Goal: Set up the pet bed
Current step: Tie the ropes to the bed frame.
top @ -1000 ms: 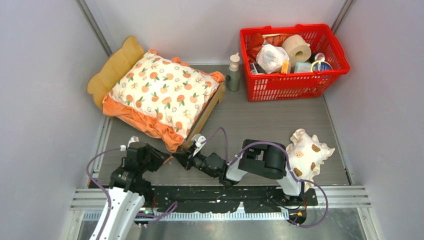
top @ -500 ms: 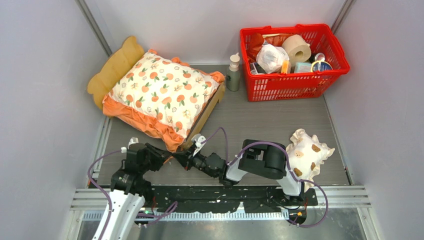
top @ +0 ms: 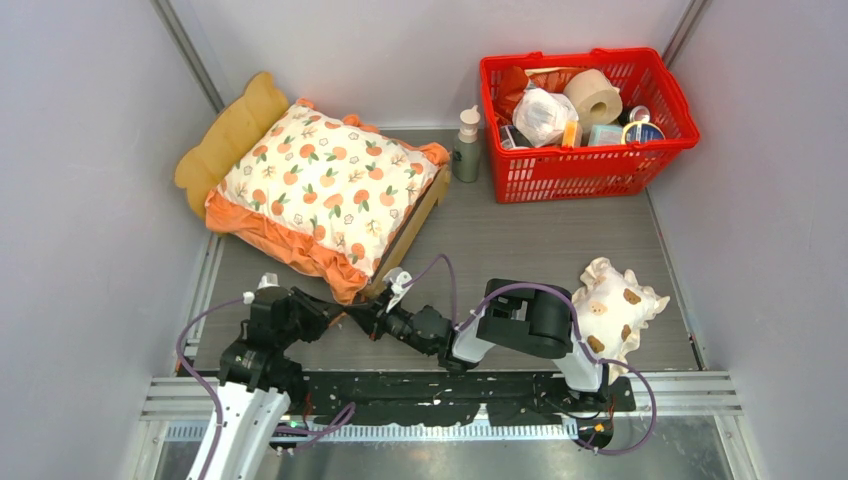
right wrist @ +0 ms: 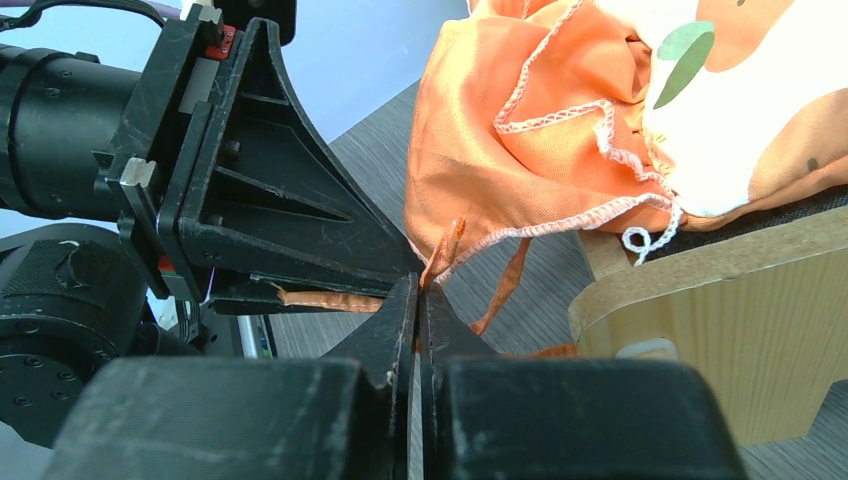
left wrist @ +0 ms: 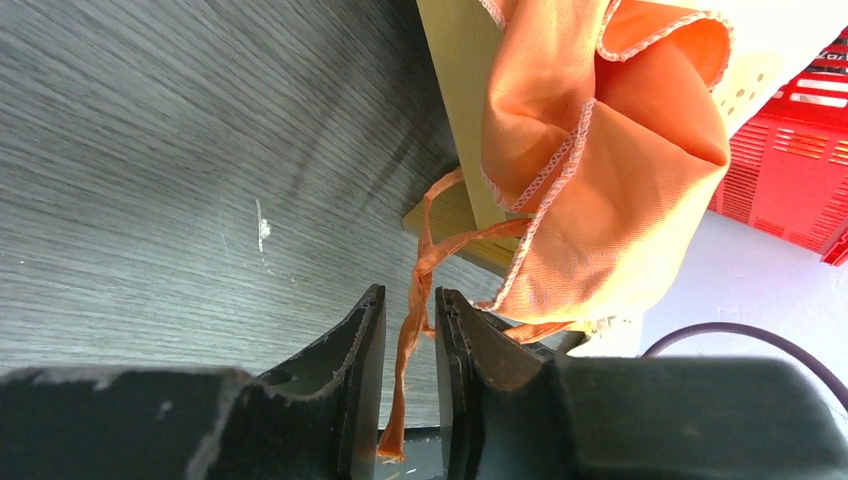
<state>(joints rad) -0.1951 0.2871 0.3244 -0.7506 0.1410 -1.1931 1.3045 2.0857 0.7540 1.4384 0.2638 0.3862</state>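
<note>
The pet bed (top: pixel 232 135), light wood with a wavy headboard, stands at the far left. A cream orange-print cushion (top: pixel 330 180) with orange ruffles lies on it. Both grippers meet at the cushion's near corner. My left gripper (left wrist: pixel 410 292) is narrowly open. A thin orange tie ribbon (left wrist: pixel 420 265) hangs loose in the gap, beside the bed's wooden foot (left wrist: pixel 455 80). My right gripper (right wrist: pixel 418 282) is shut on another orange tie (right wrist: pixel 440 250) of the same ruffled corner (right wrist: pixel 520 150), next to the wooden frame (right wrist: pixel 720 330). In the top view the left gripper (top: pixel 335 318) and right gripper (top: pixel 358 312) nearly touch.
A red basket (top: pixel 585 125) full of household items stands at the far right, with a small bottle (top: pixel 467 145) beside it. A cream frilled pillow (top: pixel 615 310) with brown spots lies near the right arm's base. Grey walls close in on both sides.
The left gripper's jaws have narrowed around the hanging tie, and the left wrist has shifted slightly. The right gripper keeps its grip and place.
</note>
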